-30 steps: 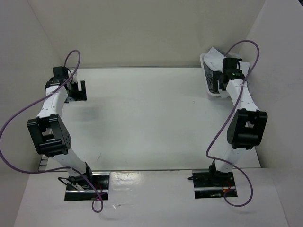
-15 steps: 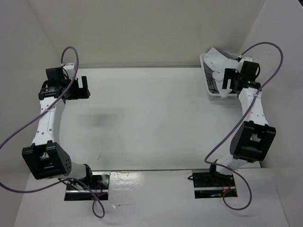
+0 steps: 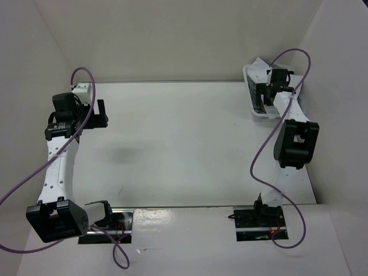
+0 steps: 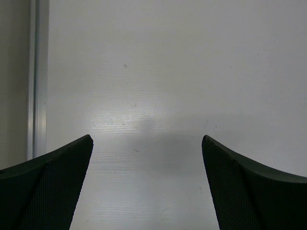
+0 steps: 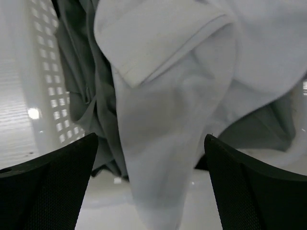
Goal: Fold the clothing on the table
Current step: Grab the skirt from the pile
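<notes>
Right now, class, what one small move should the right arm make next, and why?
Probably lower the right arm so its open jaws close on the crumpled white cloth garment directly beneath them. It lies in the white perforated plastic basket, beside grey fabric, while the flat white table shows no clothing to fold yet.

The table (image 3: 172, 144) is white, clothing (image 5: 158, 120) whitish (perhaps grey).

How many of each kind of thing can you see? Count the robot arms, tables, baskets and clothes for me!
Robot arms: 2 (left arm, right arm)
Table: 1
Basket: 1
Clothes showing in the basket: 2 (white garment, grey garment)
Total: 6
</notes>
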You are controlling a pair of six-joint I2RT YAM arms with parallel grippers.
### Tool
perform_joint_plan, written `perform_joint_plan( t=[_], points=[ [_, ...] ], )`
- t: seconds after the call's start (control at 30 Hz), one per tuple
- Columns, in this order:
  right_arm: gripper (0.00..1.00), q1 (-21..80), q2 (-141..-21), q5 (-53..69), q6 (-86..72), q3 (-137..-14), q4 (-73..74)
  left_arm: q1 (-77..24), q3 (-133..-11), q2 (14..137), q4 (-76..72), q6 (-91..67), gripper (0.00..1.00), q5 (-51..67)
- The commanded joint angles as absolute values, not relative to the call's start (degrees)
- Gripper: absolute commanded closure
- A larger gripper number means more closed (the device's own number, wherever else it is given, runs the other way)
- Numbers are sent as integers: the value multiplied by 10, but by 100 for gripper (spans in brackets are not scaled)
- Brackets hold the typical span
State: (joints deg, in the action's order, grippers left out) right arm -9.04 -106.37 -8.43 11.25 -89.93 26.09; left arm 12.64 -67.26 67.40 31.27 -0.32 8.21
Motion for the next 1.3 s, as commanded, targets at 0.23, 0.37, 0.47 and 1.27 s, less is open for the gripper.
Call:
perform_joint_plan(
  t=[0.23,0.37,0.47,1.27],
  points=[
    [8,-99,-1226,-111,107,-1111,292,123,-670,661,297,-14,0,100],
    [6,-111,-1239,-92,90,-1166,322,123,-664,661,297,-9,0,95],
    [5,-126,-1231,-49,83,-1210,348,123,-664,667,297,-9,0,100],
    [87,-139,-1324,-30,87,-1277,376,123,-659,679,302,-4,0,100]
  ],
)
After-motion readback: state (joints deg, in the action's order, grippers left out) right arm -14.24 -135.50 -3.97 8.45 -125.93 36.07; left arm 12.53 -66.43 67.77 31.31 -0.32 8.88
